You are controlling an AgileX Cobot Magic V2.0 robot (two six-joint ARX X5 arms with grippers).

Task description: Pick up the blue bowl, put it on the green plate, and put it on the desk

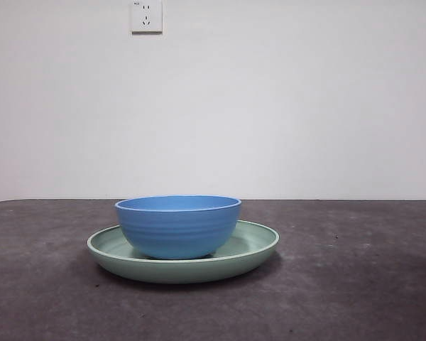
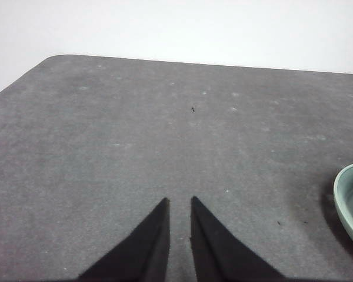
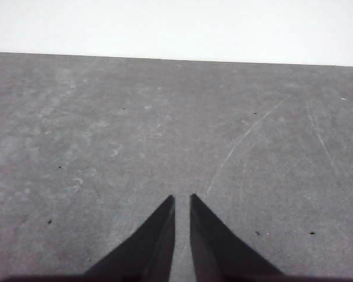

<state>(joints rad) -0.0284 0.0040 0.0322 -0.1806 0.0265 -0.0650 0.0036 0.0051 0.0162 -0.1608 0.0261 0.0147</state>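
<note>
Blue bowl [image 1: 178,226] only in front view

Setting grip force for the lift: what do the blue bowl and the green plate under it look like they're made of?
The round blue ridged bowl looks like moulded plastic or melamine, with an even colour, a soft satin sheen and faint horizontal ridges; glazed ceramic can't be ruled out. The wide pale green plate seems to be the same kind of material, smooth with a mild gloss inside its rim. Both are probably somewhat slippery.
</note>
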